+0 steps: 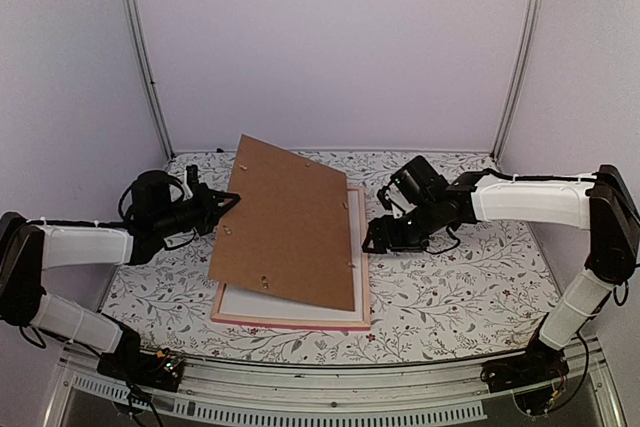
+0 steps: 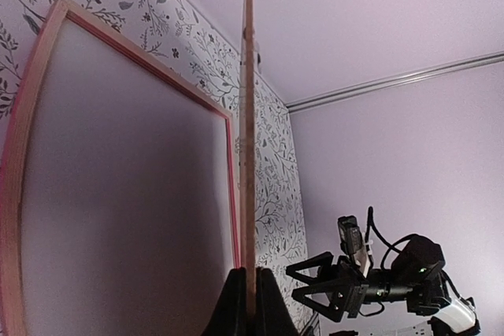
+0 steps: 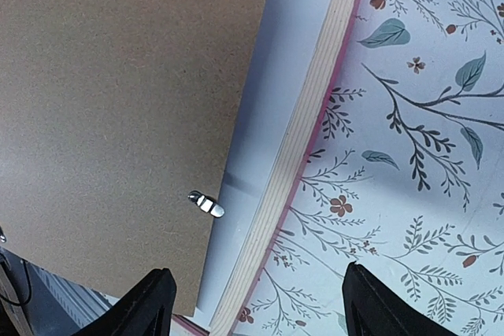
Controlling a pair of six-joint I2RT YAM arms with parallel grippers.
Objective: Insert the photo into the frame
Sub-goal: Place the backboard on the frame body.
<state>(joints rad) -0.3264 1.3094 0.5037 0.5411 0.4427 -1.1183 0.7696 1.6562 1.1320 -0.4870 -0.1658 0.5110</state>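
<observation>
My left gripper (image 1: 228, 204) (image 2: 250, 275) is shut on the left edge of a plain brown backing board (image 1: 290, 222) (image 2: 248, 116), holding it lifted and tilted over the frame. The frame (image 1: 290, 319) (image 2: 31, 116) (image 3: 315, 108) lies flat on the table, thin pink border outside, pale wood inside, a white surface within it. My right gripper (image 1: 373, 237) (image 3: 253, 273) is open above the frame's right edge, with nothing between its fingers. The board's right edge carries a small metal tab (image 3: 206, 204). The photo is hidden or out of view.
A floral tablecloth (image 1: 450, 287) covers the table. Plain walls and two metal uprights (image 1: 150, 67) close the back. The table's near edge is a metal rail (image 1: 330, 387) between the arm bases.
</observation>
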